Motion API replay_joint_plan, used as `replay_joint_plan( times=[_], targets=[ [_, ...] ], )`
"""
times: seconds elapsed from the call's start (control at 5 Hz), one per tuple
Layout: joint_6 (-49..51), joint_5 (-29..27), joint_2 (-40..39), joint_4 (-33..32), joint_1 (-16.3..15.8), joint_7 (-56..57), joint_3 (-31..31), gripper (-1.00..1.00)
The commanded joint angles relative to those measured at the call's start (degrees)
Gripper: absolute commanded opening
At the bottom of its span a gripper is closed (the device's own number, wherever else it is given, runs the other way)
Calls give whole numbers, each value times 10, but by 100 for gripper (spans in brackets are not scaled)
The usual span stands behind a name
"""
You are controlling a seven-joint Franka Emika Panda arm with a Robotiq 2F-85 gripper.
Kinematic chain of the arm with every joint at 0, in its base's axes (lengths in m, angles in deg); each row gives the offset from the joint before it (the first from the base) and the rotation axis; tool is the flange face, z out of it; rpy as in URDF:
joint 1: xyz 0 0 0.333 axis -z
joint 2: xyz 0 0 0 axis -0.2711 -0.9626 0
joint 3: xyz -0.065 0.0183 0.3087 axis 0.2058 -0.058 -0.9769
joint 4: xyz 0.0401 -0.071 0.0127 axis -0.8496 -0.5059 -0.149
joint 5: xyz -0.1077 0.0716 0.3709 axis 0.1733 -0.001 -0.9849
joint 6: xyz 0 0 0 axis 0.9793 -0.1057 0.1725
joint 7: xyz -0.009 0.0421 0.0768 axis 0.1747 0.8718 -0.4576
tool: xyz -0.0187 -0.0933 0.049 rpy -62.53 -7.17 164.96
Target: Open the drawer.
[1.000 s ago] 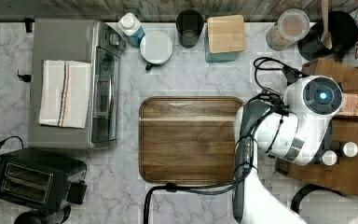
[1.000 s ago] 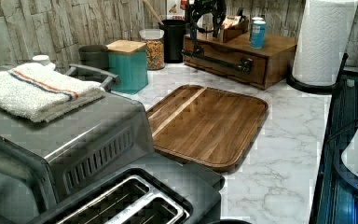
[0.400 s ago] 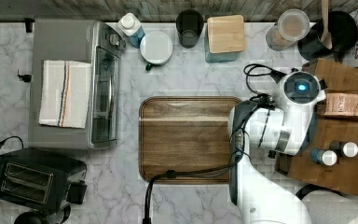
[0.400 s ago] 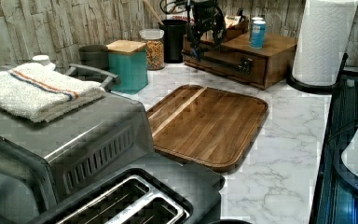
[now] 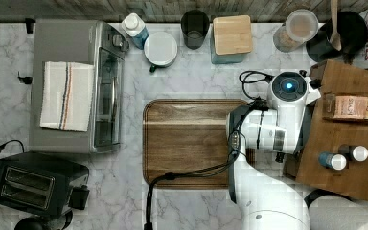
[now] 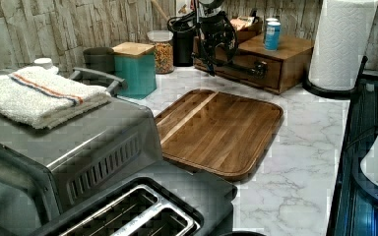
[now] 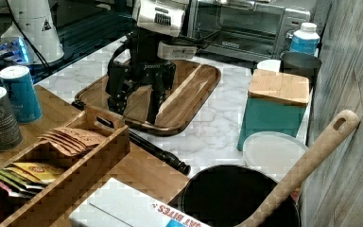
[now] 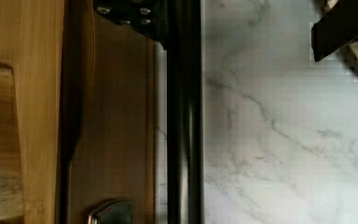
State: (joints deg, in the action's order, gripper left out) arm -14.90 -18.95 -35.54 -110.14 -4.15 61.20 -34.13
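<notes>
Beside the drawer (image 6: 248,69), arm shifted toward tray (image 5: 187,143) (jaws spread)

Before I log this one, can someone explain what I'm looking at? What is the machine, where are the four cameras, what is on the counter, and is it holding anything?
The white machine is a robot arm with a two-fingered gripper. The top view looks straight down, the left and right views look in from opposite sides of the counter, and the wrist view comes from a camera on the arm itself. On the marble counter lie a wooden tray, a toaster oven with a folded towel on top, a toaster and a teal canister. The drawer sits in a wooden box and looks shut. The gripper holds nothing: its fingers are open, with the black bar handle between them.
</notes>
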Motion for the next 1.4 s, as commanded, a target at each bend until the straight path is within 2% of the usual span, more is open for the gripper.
replay_joint_plan(
  times=[0.2, 0.6, 0.8, 1.0, 1.2, 1.4],
  targets=[
    [-71, -48, -5, 12, 52, 38, -1, 100],
    [16, -111, -37, 49, 64, 38, -20, 100],
    [-61, -107, -17, -3, 70, 31, -28, 100],
    [-96, -106, -1, -27, 72, 32, -38, 100],
    [-109, -130, 5, -33, 60, 61, -36, 100],
    [-64, -188, -17, 1, 63, 100, -55, 100]
  ],
)
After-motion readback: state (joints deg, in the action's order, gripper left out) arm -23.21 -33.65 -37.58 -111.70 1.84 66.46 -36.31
